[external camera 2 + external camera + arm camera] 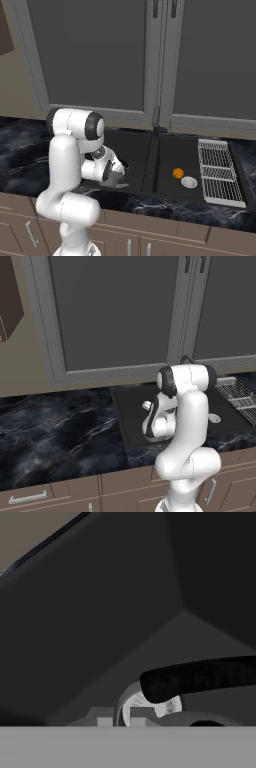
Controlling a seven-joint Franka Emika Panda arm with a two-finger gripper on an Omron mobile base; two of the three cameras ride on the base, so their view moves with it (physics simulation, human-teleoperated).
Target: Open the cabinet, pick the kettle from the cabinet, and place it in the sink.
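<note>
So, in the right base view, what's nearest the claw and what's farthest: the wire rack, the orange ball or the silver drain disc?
From the claw, low in the sink's left part:
1. Orange ball, on the sink floor to its right.
2. Silver drain disc, just beyond the ball, a close second.
3. Wire rack, at the far right end.

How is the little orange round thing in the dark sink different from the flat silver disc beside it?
The small orange thing is bright orange; the flat silver disc is pale grey. The orange thing looks like a ball; the disc lies flat. Both are small, round and inside the dark sink.
</note>
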